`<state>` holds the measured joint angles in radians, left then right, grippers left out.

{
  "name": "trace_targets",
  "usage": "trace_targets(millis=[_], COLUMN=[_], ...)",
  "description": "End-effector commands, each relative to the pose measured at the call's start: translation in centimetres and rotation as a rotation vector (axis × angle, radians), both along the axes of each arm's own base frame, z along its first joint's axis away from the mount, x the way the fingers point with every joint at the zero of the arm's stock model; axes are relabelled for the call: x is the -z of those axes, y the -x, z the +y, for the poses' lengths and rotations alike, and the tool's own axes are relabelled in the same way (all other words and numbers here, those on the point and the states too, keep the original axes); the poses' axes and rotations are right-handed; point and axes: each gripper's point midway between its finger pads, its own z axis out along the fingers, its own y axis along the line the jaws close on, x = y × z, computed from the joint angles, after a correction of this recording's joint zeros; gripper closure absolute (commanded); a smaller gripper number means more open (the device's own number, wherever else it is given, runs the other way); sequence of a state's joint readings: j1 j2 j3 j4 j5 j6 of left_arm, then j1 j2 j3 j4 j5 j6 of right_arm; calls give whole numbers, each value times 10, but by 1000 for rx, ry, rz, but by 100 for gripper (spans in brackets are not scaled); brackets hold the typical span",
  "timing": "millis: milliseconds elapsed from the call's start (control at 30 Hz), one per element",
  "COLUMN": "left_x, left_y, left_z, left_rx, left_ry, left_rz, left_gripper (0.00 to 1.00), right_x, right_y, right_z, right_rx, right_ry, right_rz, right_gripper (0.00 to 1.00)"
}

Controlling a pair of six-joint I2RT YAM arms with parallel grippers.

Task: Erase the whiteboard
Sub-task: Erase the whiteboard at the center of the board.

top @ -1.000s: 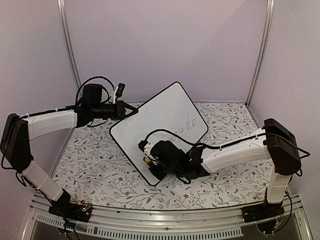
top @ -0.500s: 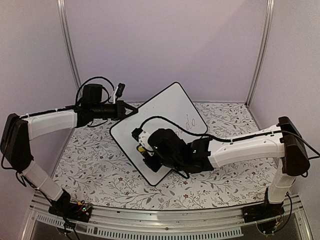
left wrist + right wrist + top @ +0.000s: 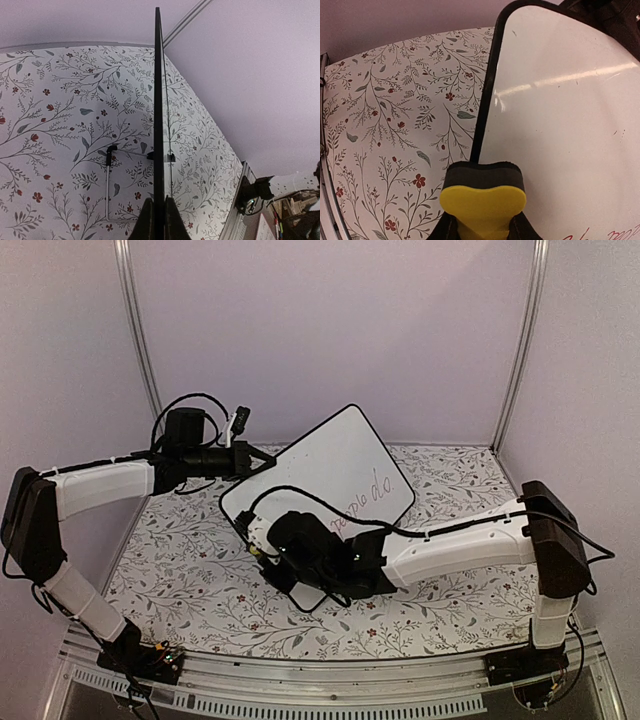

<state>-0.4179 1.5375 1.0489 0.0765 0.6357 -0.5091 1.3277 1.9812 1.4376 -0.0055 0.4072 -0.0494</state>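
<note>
The whiteboard (image 3: 330, 462) stands tilted on the flowered table, with red handwriting (image 3: 372, 492) on its right half. My left gripper (image 3: 262, 462) is shut on its upper left edge. The left wrist view shows the whiteboard (image 3: 158, 90) edge-on, pinched between the jaws of the left gripper (image 3: 159, 201). My right gripper (image 3: 263, 552) is shut on a yellow eraser (image 3: 484, 197) with a dark felt face. That felt face rests at the lower left rim of the whiteboard (image 3: 560, 115), half over the black frame. A trace of red writing (image 3: 602, 235) shows at the bottom right of that view.
A flowered cloth (image 3: 190, 560) covers the table. A thin wire stand leg (image 3: 108, 175) juts from the board's back onto the cloth. Pale walls and metal posts (image 3: 138, 330) close in the sides and back. An aluminium rail (image 3: 330, 680) runs along the near edge.
My right arm has swept the eraser leftward along the board's lower part to its left rim. The left gripper and the board have stayed put.
</note>
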Motion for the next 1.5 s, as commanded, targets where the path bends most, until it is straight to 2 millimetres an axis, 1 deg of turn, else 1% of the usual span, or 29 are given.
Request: trace_targets(millis=[0, 200, 400, 433, 467, 667, 767, 833, 933, 1067, 1100, 1200, 1300, 1400, 1467], left_x=[-19, -20, -21, -21, -21, -20, -20, -20, -19, -19, -19, -19, -19, -19, -20], left_y=[6, 7, 7, 8, 7, 8, 8, 8, 8, 8, 7, 7, 7, 8, 7], left_z=[-8, -8, -8, -9, -8, -9, -8, -9, -9, -10, -9, -9, -9, -10, -9], left_rx=[48, 49, 48, 51, 50, 49, 49, 49, 50, 51, 50, 50, 50, 51, 50], left_ry=[28, 27, 29, 30, 29, 28, 28, 27, 26, 26, 27, 26, 26, 26, 26], left_rz=[-71, -73, -74, -73, -73, -73, -73, -74, -72, -71, -70, -72, -72, -72, -73], left_gripper=[100, 100, 100, 100, 100, 100, 100, 100, 100, 100, 100, 100, 100, 100, 100], right_x=[7, 34, 54, 64, 67, 79, 78, 73, 54, 16, 3, -20, -37, -40, -42], right_y=[2, 7, 11, 12, 13, 15, 14, 13, 9, -1, -5, -19, -33, -48, -58], right_z=[8, 0, -21, -29, -33, -54, -64, -71, -80, -85, -86, -86, -81, -71, -58], right_rx=[-10, -7, 35, 43, 51, 86, 109, 122, 145, 172, 180, 205, 217, 207, 196], right_ry=[-14, 32, 65, 99, 107, 146, 161, 166, 152, 103, 82, 35, -5, -14, -39], right_rz=[11, 53, 89, 97, 103, 125, 118, 106, 71, 7, -9, -45, -78, -89, -91], right_gripper=[100, 100, 100, 100, 100, 100, 100, 100, 100, 100, 100, 100, 100, 100, 100])
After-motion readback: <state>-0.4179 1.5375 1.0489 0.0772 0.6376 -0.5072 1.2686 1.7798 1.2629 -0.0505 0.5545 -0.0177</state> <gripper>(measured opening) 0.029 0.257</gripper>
